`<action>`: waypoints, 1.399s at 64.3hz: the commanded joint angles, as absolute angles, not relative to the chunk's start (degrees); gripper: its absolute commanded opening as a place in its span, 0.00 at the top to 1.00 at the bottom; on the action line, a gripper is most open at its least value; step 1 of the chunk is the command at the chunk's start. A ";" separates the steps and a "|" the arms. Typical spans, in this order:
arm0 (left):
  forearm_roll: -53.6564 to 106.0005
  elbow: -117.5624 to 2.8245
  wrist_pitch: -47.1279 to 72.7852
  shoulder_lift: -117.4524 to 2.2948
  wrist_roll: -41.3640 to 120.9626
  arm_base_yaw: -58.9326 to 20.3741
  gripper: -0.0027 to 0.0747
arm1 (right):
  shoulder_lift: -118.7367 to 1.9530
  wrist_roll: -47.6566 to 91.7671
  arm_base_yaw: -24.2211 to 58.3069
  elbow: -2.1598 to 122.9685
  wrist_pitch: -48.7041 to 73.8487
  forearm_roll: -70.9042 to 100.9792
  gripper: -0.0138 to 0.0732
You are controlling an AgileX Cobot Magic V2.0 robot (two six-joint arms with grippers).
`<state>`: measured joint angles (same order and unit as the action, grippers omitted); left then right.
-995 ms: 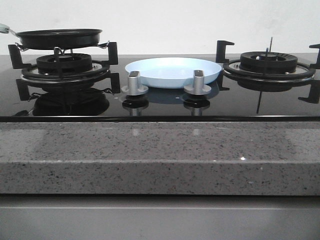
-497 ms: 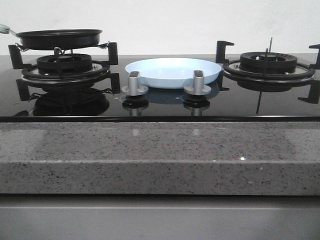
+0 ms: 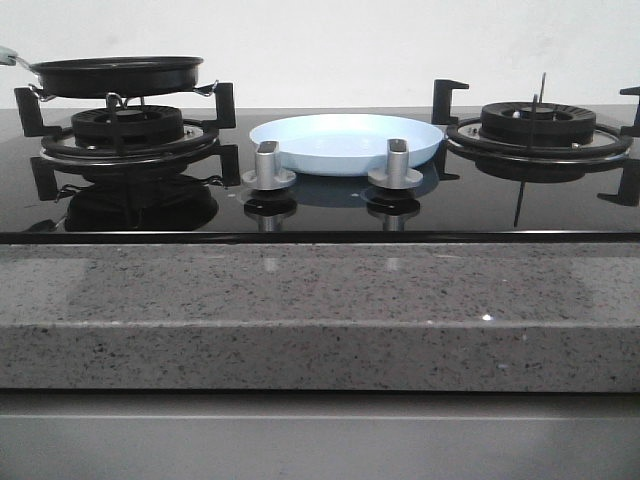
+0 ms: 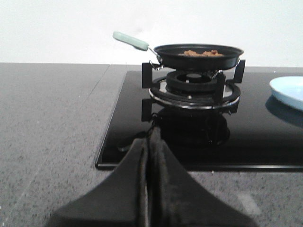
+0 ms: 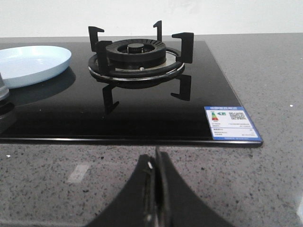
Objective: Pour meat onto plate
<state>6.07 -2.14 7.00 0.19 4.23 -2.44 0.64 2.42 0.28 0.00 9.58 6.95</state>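
The pale blue plate (image 3: 346,142) lies on the black glass hob between the two burners; its edge also shows in the left wrist view as the plate (image 4: 289,90) and in the right wrist view as the plate (image 5: 29,64). A black frying pan (image 3: 118,75) with a pale green handle (image 4: 131,41) rests on the left burner. The meat (image 4: 203,53) shows as reddish-brown pieces just above the pan's rim. My left gripper (image 4: 151,137) is shut and empty over the counter, short of the hob. My right gripper (image 5: 156,163) is shut and empty near the hob's front edge.
Two silver knobs (image 3: 269,166) (image 3: 396,164) stand in front of the plate. The right burner (image 3: 538,128) with its black pan supports is bare. A speckled grey stone counter (image 3: 320,310) surrounds the hob. A label (image 5: 231,122) sits on the hob's corner.
The front view has shifted very slightly; the pan, plate and burners have not moved.
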 commanded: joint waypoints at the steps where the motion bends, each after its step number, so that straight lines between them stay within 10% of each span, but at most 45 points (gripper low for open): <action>1: 6.61 -8.44 4.98 -0.42 3.74 -2.26 0.99 | 1.34 2.71 -0.10 5.98 7.80 6.32 0.91; 43: 6.37 -35.57 12.06 -34.48 3.74 -2.26 0.97 | -27.49 2.71 -0.10 31.38 14.55 6.32 0.83; 52: 6.37 -35.57 11.83 -34.48 3.74 -2.26 0.69 | -27.49 2.71 -0.10 31.38 14.41 6.32 0.56; 65: 6.37 -35.46 11.79 -34.48 3.74 -2.26 0.05 | -27.49 2.71 -0.10 31.32 14.26 8.24 0.15; 90: 6.37 -35.46 11.79 -34.48 3.74 -2.26 0.23 | -27.49 2.71 -0.10 31.32 13.78 8.47 0.14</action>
